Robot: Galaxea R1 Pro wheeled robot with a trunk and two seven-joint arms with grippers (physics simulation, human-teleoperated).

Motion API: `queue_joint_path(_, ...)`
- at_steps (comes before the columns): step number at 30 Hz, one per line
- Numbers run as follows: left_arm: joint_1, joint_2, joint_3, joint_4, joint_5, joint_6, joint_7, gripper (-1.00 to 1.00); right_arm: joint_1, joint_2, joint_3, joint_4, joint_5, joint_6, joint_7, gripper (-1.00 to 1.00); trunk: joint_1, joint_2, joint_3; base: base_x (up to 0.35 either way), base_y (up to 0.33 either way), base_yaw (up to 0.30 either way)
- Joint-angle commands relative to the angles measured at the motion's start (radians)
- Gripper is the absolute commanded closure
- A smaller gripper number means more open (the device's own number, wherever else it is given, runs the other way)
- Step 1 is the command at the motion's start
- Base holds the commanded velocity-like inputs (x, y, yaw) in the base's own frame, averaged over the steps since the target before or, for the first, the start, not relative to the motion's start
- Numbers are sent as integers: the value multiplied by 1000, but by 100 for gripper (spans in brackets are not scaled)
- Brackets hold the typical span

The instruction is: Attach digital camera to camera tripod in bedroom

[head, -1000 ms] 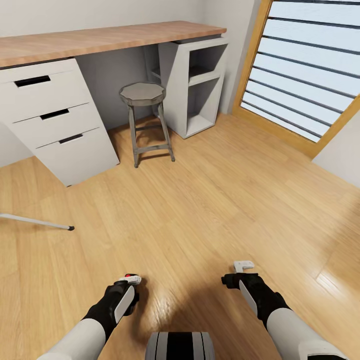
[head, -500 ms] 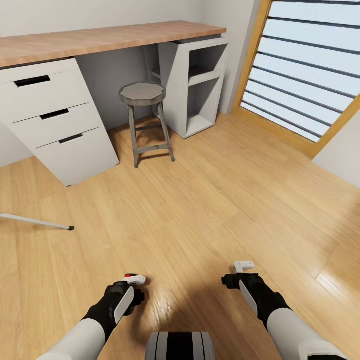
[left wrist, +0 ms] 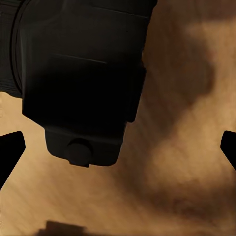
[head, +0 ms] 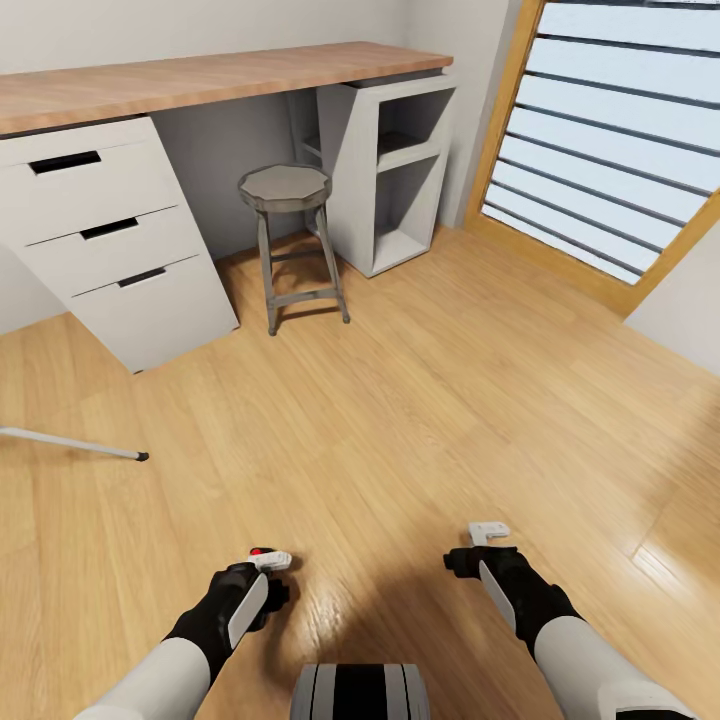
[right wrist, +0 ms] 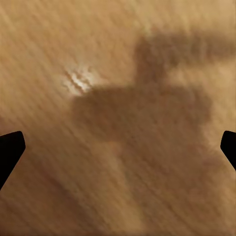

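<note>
Plank floor [head: 400, 400] across most of the head view, light wood, glossy near 6 o'clock.

Left gripper [head: 268, 565] low at about 7 o'clock, hanging over the boards. Camera [head: 262, 552] right at its tip, with little but the red button and a sliver of black body visible from above. In the left wrist view, camera [left wrist: 81, 78] very close to the lens, a matte-black box with a round knob on its near face. Dark fingertips [left wrist: 11, 150] far out at either edge, with no visible contact between them and the camera body. Cannot tell whether the left gripper [left wrist: 118, 147] is clamped on it or loose.

Right gripper [head: 487, 535] at about 5 o'clock, also above the floor. Its fingertips [right wrist: 11, 150] spread wide in the right wrist view, with nothing between them but wood grain and a blurred shadow: released and empty.

Tripod [head: 70, 442] at 9 o'clock, seen as one silver-white leg with a black foot lying low over the floor, the rest cut off by the frame edge, well apart from both grippers.

Desk [head: 200, 75] at 11 to 12 o'clock against the grey wall, wood top. White drawers [head: 110, 240] under its 10 o'clock end, open white shelf [head: 385, 150] under the 1 o'clock end. Round grey stool [head: 285, 187] between them, near 12 o'clock. Wood-framed slatted window [head: 620, 130] at 2 o'clock.
</note>
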Motion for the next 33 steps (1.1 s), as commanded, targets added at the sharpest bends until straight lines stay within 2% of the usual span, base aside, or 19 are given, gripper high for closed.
queue_joint_path(1,0,1,-6,-2,10,3,9,-100,0,0,3,-2,1,6,-2,-100,0,0,-1,0,0,0)
queue_joint_path(19,0,4,-5,-6,10,2,15,-100,0,1,3,0,1,6,-2,-100,0,0,-1,0,0,0)
queue_joint_path(25,0,4,-5,1,10,-44,16,-100,0,1,3,1,1,6,-2,-100,0,0,-1,0,0,0)
queue_joint_path(33,0,5,-5,6,11,-84,16,-100,0,1,3,1,1,6,-2,-100,3,-2,-32,0,0,0)
